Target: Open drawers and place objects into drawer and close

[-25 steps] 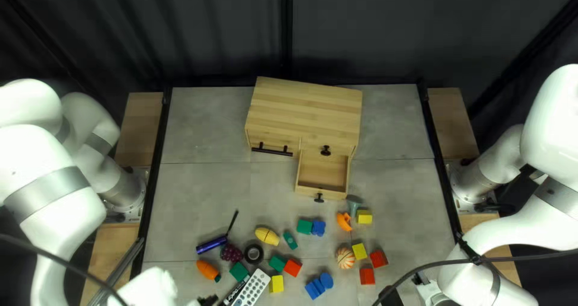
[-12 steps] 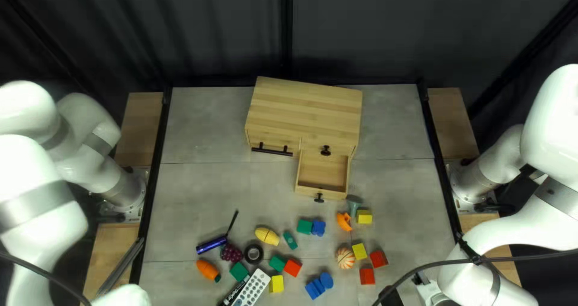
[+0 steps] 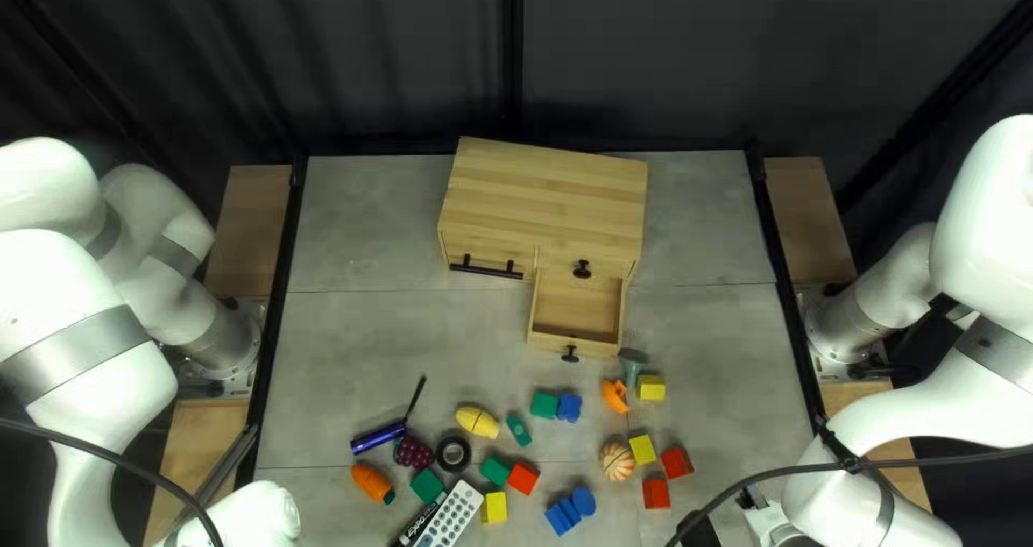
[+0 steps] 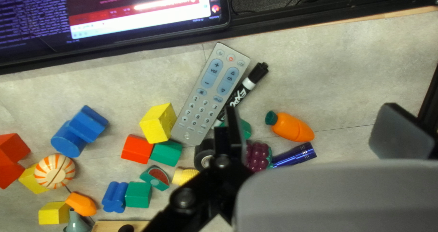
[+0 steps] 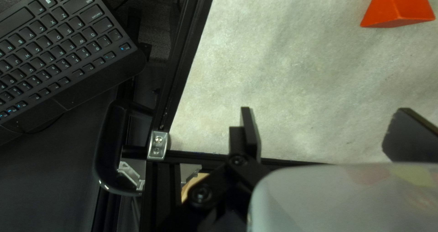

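Spread wide, my left gripper (image 4: 315, 118) has the toy carrot (image 4: 293, 127) in view between its fingers, touching neither, though its height above the table is hard to judge. That carrot looks the likely pick, and the left arm is nearer. Its long axis runs roughly from finger to finger, so a wrist turn would help; the blue flashlight (image 4: 296, 155) lies close beside it, crowding one side. Toy grapes (image 4: 258, 156) sit near the flashlight. Toward the table's far edge, the cabinet's small drawer (image 3: 603, 348) stands pulled out. My right gripper (image 5: 326, 122) is also parted, with a red block (image 5: 398, 8) ahead.
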{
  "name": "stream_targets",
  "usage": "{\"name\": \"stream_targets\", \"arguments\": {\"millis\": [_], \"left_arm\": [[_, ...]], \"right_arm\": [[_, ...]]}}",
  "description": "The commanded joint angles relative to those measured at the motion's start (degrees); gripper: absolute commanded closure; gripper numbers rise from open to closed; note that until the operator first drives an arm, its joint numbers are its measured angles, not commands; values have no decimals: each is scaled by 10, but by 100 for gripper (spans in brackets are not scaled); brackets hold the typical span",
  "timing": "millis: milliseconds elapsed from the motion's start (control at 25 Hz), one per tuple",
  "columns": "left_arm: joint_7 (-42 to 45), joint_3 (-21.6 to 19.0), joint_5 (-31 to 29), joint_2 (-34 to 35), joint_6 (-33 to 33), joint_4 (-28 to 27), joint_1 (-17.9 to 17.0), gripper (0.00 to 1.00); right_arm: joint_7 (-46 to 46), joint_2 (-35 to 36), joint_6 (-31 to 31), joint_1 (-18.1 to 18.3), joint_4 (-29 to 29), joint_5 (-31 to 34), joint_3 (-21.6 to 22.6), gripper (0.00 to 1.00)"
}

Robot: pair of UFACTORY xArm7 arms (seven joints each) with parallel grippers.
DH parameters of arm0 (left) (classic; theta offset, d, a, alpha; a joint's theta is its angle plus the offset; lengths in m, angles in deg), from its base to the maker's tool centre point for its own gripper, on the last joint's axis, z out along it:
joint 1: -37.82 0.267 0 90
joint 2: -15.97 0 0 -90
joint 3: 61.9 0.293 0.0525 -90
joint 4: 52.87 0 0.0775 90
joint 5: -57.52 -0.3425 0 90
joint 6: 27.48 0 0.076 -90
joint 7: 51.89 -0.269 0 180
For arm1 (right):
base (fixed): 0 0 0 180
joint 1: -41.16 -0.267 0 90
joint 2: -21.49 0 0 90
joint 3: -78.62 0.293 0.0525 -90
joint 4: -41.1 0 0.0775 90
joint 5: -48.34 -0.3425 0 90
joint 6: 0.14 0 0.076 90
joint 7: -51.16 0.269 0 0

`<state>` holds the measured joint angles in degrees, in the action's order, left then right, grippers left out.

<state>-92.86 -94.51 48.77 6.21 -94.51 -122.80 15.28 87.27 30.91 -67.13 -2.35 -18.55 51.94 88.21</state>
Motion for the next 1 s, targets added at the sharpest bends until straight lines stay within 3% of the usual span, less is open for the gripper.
{"name": "stream_targets", "arguments": {"millis": [40,240,360,720,1000], "left_arm": [[-15,0,-55,-107,-90,-125,-42,0],[-45,21,-128,-231,-143,-253,-98,0],[-57,29,-158,-259,-154,-283,-119,0],[-105,33,-235,-244,-98,-218,-121,0],[-128,39,-244,-248,-79,-200,-103,0]], "right_arm": [[0,0,0,0,0,0,0,0],[0,0,0,0,0,0,0,0],[0,0,0,0,0,0,0,0],[0,0,0,0,0,0,0,0],[0,0,0,0,0,0,0,0]]}}
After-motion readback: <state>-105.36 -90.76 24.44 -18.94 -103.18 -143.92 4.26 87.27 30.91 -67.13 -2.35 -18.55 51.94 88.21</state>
